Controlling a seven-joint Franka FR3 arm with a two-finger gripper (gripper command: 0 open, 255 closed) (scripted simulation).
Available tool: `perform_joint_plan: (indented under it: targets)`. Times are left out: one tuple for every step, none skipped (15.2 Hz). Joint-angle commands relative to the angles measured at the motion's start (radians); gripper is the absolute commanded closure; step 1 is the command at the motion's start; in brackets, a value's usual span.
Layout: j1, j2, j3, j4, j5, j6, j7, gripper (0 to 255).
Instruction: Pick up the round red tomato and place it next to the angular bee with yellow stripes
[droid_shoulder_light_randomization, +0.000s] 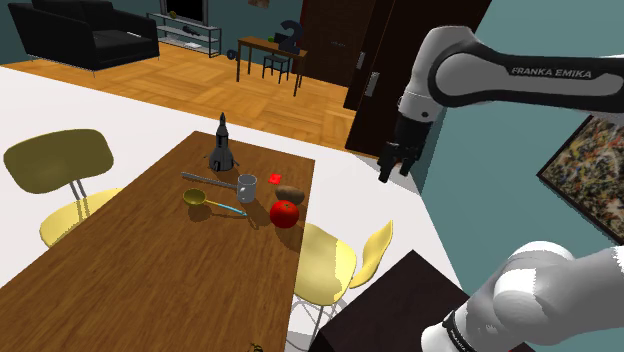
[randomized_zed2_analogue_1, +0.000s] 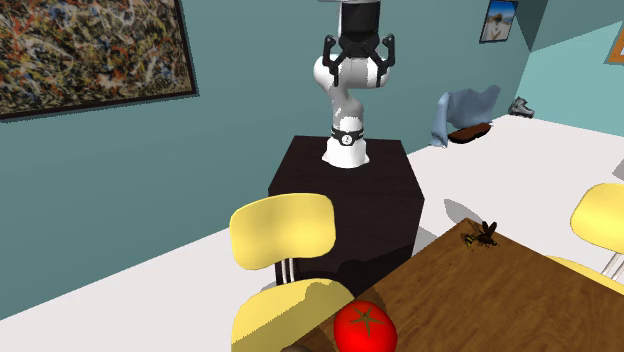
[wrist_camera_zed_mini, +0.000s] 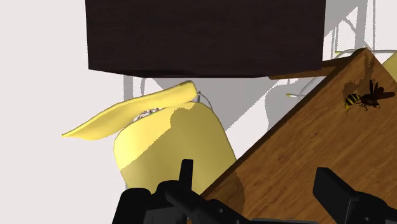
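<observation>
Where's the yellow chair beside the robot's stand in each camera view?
Shoulder view: the yellow chair sits lower middle, between table and stand.
Second exterior view: the chair is lower left of middle, before the stand.
Wrist view: the chair lies between stand and table.
Shared landmark: the dark stand.

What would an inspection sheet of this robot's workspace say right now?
Surface: brown wooden table.
Job's things: red tomato by the table's edge; bee on a corner, apart from it.
Clutter: dark rocket figure, glass cup, gold spoon, brown lump.
Jaws: open, empty, in the air beside the table.
Cables: nothing seen.
Surroundings: yellow chairs, teal wall, painting, black sofa.
</observation>
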Motion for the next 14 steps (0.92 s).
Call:
perform_joint_plan:
  targets:
    - [0.001,0.072,0.014,0.008,0.011,0.064,0.029,0]
    - [0.001,0.107,0.019,0.015,0.014,0.092,0.041,0]
    - [0.0,0.144,0.024,0.024,0.016,0.119,0.053,0]
    - [0.0,0.18,0.029,0.033,0.018,0.145,0.065,0]
    - [0.0,0.218,0.033,0.045,0.02,0.171,0.076,0]
    - [-0.001,0.256,0.037,0.057,0.022,0.195,0.088,0]
    - [-0.001,0.294,0.041,0.071,0.023,0.219,0.1,0]
    - [-0.002,0.332,0.044,0.086,0.023,0.241,0.111,0]
    - [-0.002,0.371,0.047,0.103,0.023,0.262,0.123,0]
    - [-0.003,0.41,0.05,0.121,0.023,0.283,0.135,0]
    - [-0.003,0.449,0.053,0.14,0.022,0.302,0.146,0]
    - [-0.003,0.488,0.054,0.161,0.021,0.32,0.158,0]
    - [-0.003,0.528,0.056,0.182,0.02,0.336,0.169,0]
    - [-0.002,0.567,0.057,0.205,0.019,0.352,0.18,0]
